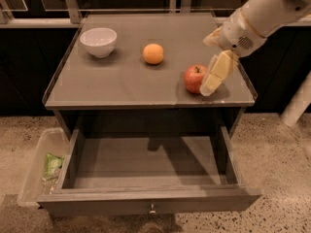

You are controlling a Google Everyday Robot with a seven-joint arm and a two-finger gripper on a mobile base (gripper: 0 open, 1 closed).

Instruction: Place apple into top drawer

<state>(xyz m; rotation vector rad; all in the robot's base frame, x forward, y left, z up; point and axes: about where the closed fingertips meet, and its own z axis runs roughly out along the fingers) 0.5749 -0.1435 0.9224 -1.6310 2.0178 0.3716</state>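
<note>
The red apple [194, 78] sits on the cabinet top near its front right edge. My gripper [212, 58] is just to the right of the apple, open. One pale finger [215, 74] reaches down beside the apple's right side, touching or nearly touching it. The other finger [212, 37] is farther back, apart from the apple. The top drawer [146, 204] is pulled fully out below the cabinet top and is empty inside. Its small metal knob [152, 208] is on the front panel.
A white bowl [98, 41] stands at the back left of the cabinet top [121, 81], and an orange fruit [153, 53] lies in the middle. A clear plastic bin [39, 169] holding a green packet [51, 165] sits on the floor left of the drawer.
</note>
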